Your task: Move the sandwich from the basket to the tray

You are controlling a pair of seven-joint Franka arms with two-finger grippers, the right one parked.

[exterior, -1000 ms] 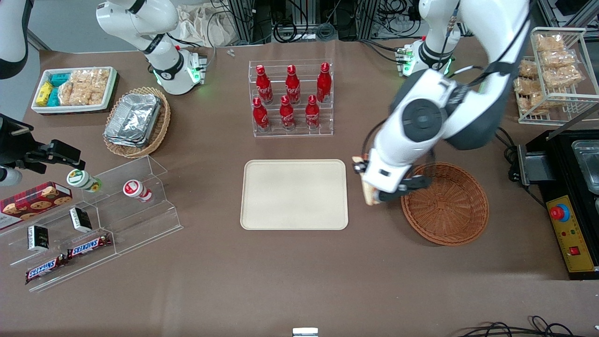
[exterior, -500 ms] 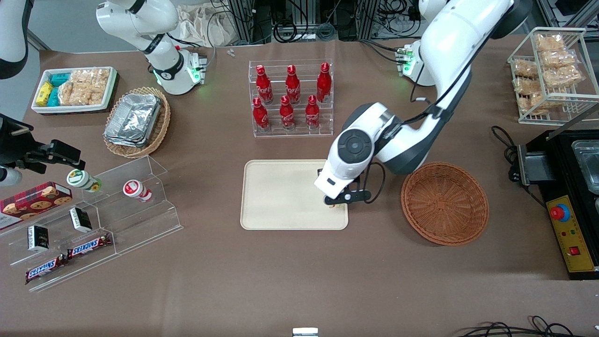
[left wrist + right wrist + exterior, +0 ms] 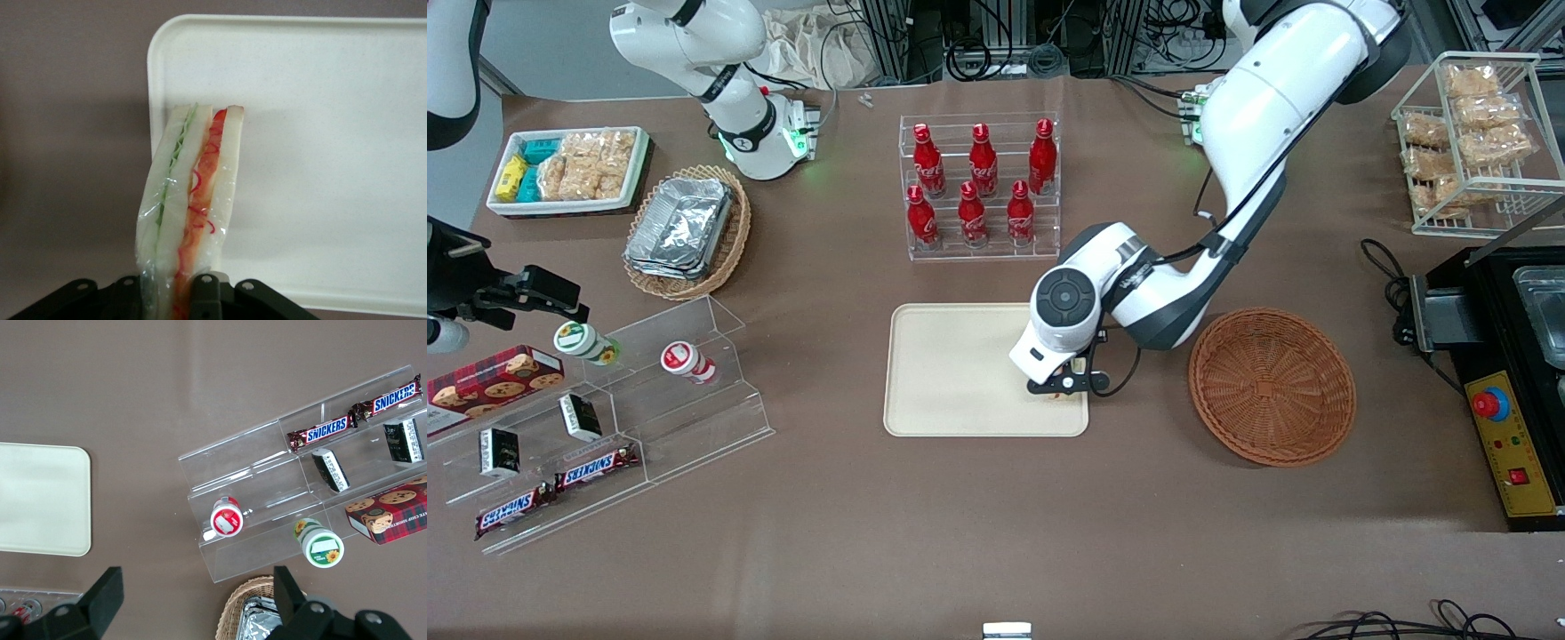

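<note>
My left gripper [image 3: 1062,388] hangs over the cream tray [image 3: 960,373], at the tray corner nearest the basket and the front camera. It is shut on the sandwich [image 3: 190,200], a plastic-wrapped wedge of white bread with green and orange-red filling. The wedge stands on edge between the black fingers [image 3: 207,293], over the tray [image 3: 320,133] just inside its rim. In the front view only a sliver of the sandwich [image 3: 1059,395] shows under the wrist. The round reddish-brown basket [image 3: 1272,418] sits beside the tray toward the working arm's end, with nothing in it.
A clear rack of red bottles [image 3: 983,187] stands farther from the camera than the tray. An acrylic snack stand [image 3: 605,418], an oval wicker basket with foil containers [image 3: 685,231] and a white snack bin [image 3: 565,169] lie toward the parked arm's end. A black machine [image 3: 1512,356] flanks the basket.
The gripper carried the sandwich from the basket's edge across to the tray, then shifted a little further in over the tray corner. The basket now shows fully.
</note>
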